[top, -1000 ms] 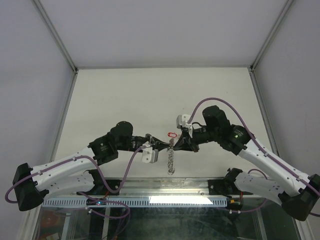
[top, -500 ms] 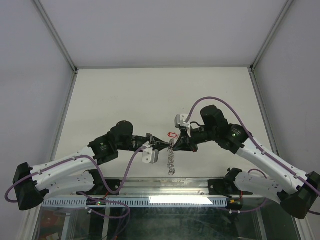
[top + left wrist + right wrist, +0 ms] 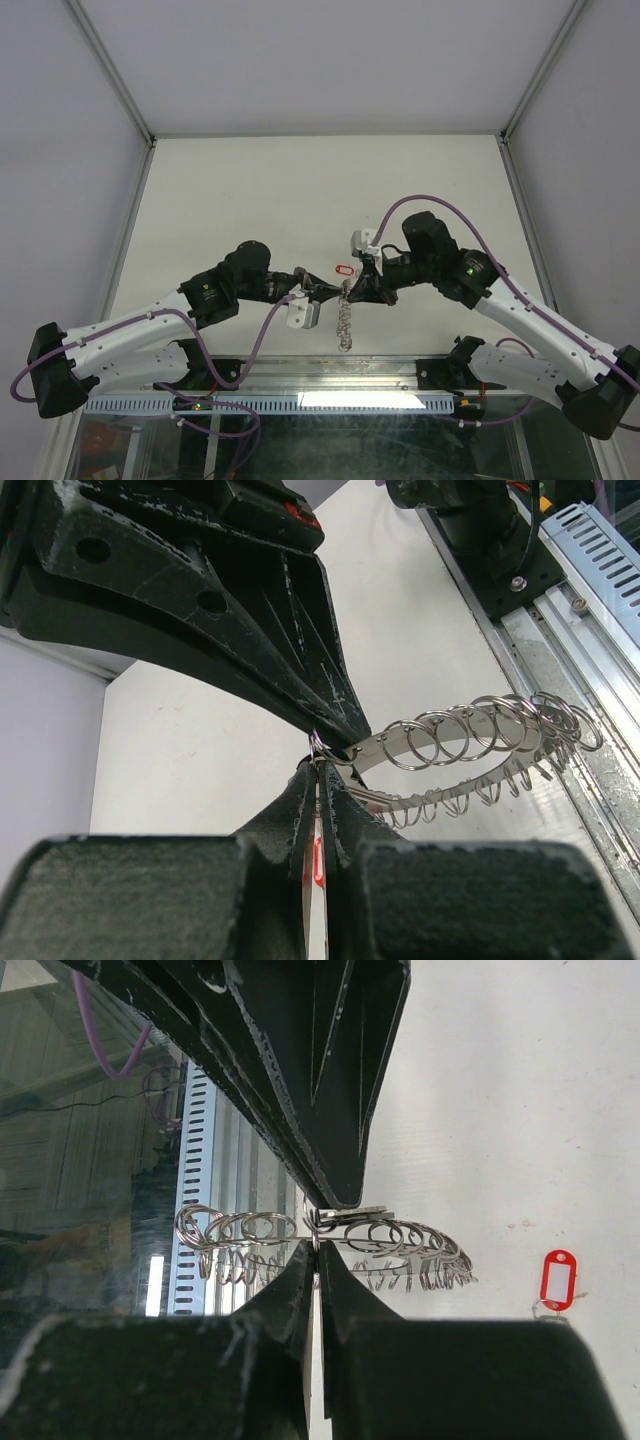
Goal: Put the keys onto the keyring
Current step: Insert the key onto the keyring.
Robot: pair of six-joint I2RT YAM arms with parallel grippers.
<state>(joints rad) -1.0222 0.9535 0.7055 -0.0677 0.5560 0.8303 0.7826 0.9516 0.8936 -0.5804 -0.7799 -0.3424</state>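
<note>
The keyring (image 3: 344, 318), a flat grey ring fringed with wire loops, hangs on edge above the table between both grippers. My left gripper (image 3: 333, 291) is shut, its tips (image 3: 320, 765) pinching a small wire loop at the keyring's (image 3: 470, 730) rim. My right gripper (image 3: 352, 290) meets it tip to tip and is shut (image 3: 318, 1250) on a loop of the keyring (image 3: 400, 1240). One of the keys (image 3: 344, 269), with a red tag (image 3: 558, 1278), lies on the table just beyond the grippers. A red sliver (image 3: 318, 865) shows through the slit between my left fingers.
A slotted metal rail (image 3: 330, 402) and a glass strip run along the near edge under the keyring. Purple cables (image 3: 262, 330) loop off both arms. Pale walls with metal posts (image 3: 120, 260) close in the white table (image 3: 250, 190) on three sides.
Both arms have barely moved. The keyring still hangs between the shut grippers, and the red-tagged key has not moved.
</note>
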